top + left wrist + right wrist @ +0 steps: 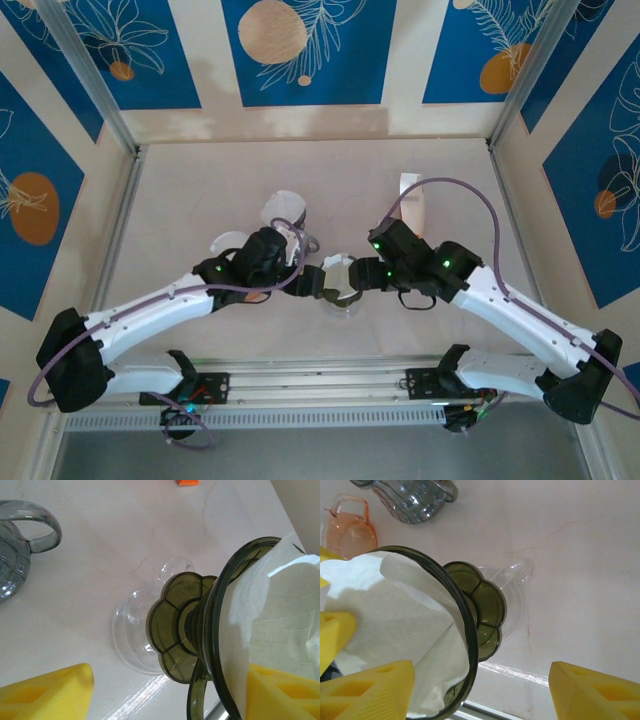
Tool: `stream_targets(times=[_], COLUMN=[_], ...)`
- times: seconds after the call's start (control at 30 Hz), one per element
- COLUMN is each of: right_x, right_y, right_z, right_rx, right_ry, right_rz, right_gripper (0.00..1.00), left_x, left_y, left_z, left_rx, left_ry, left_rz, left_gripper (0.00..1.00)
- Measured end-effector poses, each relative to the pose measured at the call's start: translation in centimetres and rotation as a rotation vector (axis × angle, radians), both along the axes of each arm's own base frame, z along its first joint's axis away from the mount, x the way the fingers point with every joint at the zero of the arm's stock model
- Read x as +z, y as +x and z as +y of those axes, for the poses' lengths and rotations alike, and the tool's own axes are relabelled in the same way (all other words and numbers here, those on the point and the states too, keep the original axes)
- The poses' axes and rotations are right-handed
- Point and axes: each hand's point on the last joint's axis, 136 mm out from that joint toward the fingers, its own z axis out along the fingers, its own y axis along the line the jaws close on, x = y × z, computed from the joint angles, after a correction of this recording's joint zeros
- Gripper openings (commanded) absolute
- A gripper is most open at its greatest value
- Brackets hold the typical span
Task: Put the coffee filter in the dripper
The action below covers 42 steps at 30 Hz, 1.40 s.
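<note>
The dark olive dripper (175, 625) (487, 610) stands on a clear glass cup (127, 640) (517, 592) at the table's middle (340, 292). The white coffee filter (280, 615) (395, 610) lies inside its cone, its top edge standing above the rim. My left gripper (165, 695) (316, 283) is open from the left. One yellow finger (282, 692) is against the filter and the other (50, 692) is well away. My right gripper (482, 692) (358, 275) is open from the right, one finger (370, 690) over the filter's edge, the other (595, 692) far off.
A grey glass pitcher (15, 545) (412, 497) stands behind the dripper and an orange glass cup (350, 530) to its left. White paper pieces (285, 210) lie further back, and a pale packet (410, 200) sits at the back right. The metal rail (320, 385) runs along the near edge.
</note>
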Motion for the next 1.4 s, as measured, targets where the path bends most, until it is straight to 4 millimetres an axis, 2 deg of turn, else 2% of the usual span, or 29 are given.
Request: stream_targets(times=[0.13, 0.23, 0.43, 0.63, 1.03, 1.4], right_x=[-1.5, -1.9, -0.7, 0.0, -0.5, -0.8], right_y=[0.3, 0.3, 1.3, 1.8, 0.1, -0.2], right_z=[0.6, 0.5, 0.2, 0.5, 2.2, 2.1], right_rx=[0.018, 0.019, 0.000, 0.004, 0.095, 0.104], right_ry=[-0.043, -0.056, -0.043, -0.035, -0.036, -0.045], right_rz=[0.044, 0.056, 0.034, 0.019, 0.047, 0.058], right_gripper=[0.72, 0.72, 0.72, 0.72, 0.72, 0.72], left_x=[0.2, 0.7, 1.5, 1.3, 1.2, 1.2], left_y=[0.1, 0.1, 0.1, 0.2, 0.2, 0.3], left_z=[0.2, 0.2, 0.3, 0.5, 0.6, 0.6], left_rx=[0.006, 0.012, 0.014, 0.020, 0.025, 0.027], left_ry=[-0.004, -0.015, -0.029, -0.019, -0.014, -0.013], left_rz=[-0.003, -0.009, -0.022, -0.017, -0.018, -0.017], left_gripper=[0.86, 0.89, 0.90, 0.91, 0.90, 0.89])
